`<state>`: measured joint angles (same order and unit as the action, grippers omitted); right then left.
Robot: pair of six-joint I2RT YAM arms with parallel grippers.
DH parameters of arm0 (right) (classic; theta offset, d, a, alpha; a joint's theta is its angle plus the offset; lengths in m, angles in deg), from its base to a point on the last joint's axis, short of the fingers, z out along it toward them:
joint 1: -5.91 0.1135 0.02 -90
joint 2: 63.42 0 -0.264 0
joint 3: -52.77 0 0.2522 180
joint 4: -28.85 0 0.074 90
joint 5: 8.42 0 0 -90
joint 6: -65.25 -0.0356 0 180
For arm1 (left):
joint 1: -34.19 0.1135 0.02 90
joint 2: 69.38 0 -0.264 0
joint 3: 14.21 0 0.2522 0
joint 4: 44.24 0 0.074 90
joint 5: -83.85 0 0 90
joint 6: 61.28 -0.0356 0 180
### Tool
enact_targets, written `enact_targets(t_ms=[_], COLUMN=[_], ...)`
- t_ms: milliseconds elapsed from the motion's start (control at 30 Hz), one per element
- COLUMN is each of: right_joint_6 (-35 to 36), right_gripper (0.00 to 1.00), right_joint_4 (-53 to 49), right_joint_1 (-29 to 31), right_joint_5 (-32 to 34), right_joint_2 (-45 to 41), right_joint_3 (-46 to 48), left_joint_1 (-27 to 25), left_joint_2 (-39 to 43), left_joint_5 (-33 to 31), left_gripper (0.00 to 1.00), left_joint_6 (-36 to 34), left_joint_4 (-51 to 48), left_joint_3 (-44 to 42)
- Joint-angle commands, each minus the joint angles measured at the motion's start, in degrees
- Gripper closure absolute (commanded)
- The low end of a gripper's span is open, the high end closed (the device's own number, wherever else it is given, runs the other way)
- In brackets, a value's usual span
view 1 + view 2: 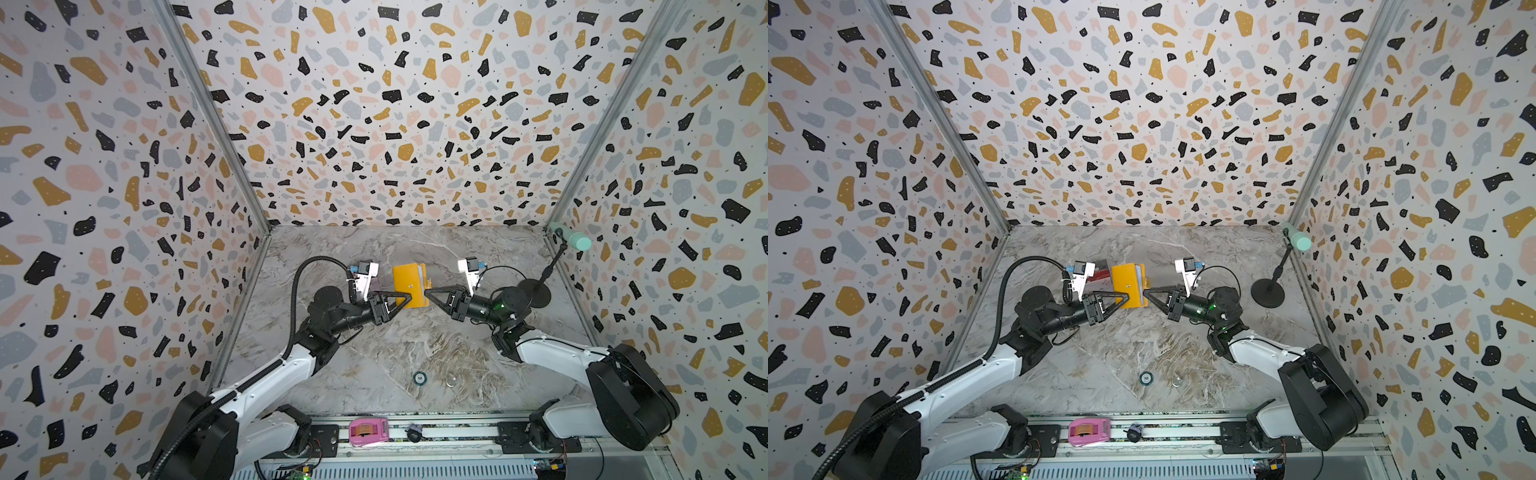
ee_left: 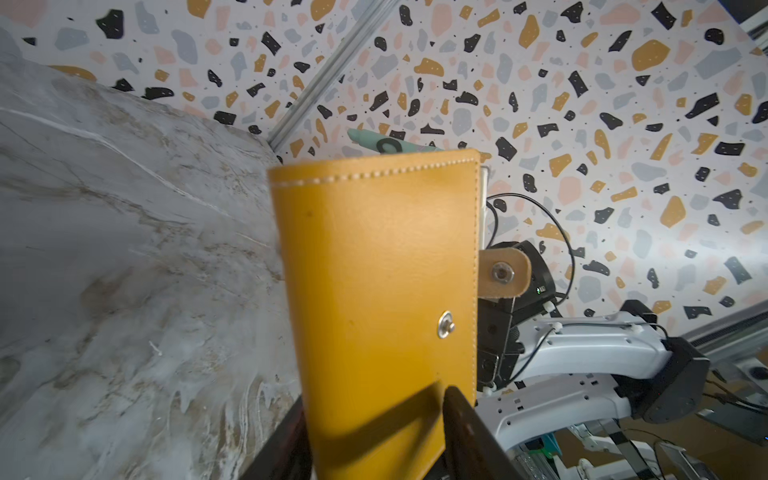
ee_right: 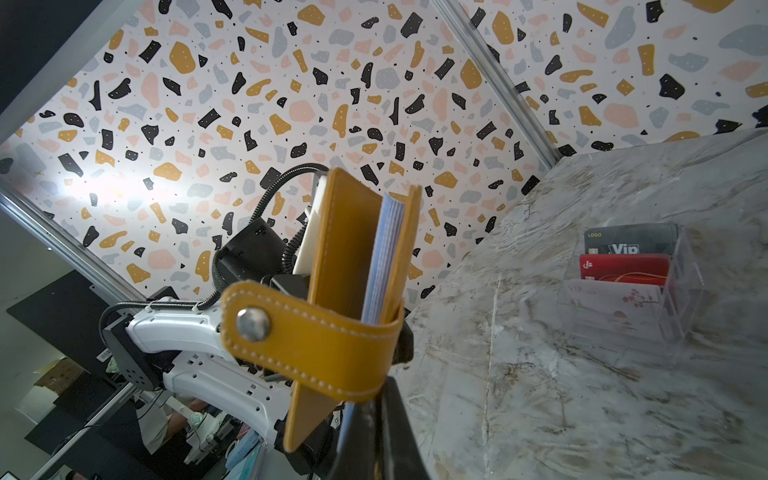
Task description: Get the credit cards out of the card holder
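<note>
R claw [image 1: 427, 291] clamped on card holder [image 1: 408, 282] by tab [image 3: 291, 332] base; L claw [image 1: 409, 298] parted, loose round cover [image 2: 374, 270]. L shd peel cover open, R firm.

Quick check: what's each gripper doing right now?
Left gripper: looks open, jaws either side of the card holder.
Right gripper: shut on the card holder's snap tab.
</note>
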<state>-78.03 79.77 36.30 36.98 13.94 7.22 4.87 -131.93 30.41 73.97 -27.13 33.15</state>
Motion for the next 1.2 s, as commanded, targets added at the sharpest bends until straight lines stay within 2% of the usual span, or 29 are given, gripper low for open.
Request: enact_targets(t_ms=[0,233,500,700,833,1000,1167], right_joint_6=[2.12,3.91,9.12,10.91,11.96,13.86,15.6], right_gripper=[1.0,1.0,1.0,1.0,1.0,1.0,1.0], right_joint_4=[-1.33,-5.16,-14.53,-17.56,-19.31,-22.41,-25.68], right_joint_1=[0.15,0.16,0.59,1.05,1.57,2.53,3.14], right_joint_5=[1.15,2.25,5.86,6.81,7.15,8.61,10.19], right_joint_2=[-2.39,-2.39,-3.61,-3.55,-3.25,-3.27,-3.36], right_joint_3=[-1.17,-1.73,-3.58,-4.06,-4.57,-5.5,-6.53], left_joint_1=[-0.12,-0.13,-0.17,-0.45,-1.15,-1.7,-1.7], left_joint_2=[2.86,5.38,6.02,3.39,1.41,0.01,-2.72], left_joint_5=[-6.62,-12.03,-8.45,-6.0,-7.09,-10.63,-12.8], left_gripper=[0.41,0.36,0.28,0.27,0.28,0.39,0.68], left_joint_6=[-8.71,-12.5,-12.33,-10.29,-9.5,-10.44,-11.6], left_joint_4=[-10.48,-17.63,-13.71,-10.5,-9.71,-12.19,-16.11], left_joint_3=[3.08,4.19,4.13,3.53,3.26,3.96,4.65])
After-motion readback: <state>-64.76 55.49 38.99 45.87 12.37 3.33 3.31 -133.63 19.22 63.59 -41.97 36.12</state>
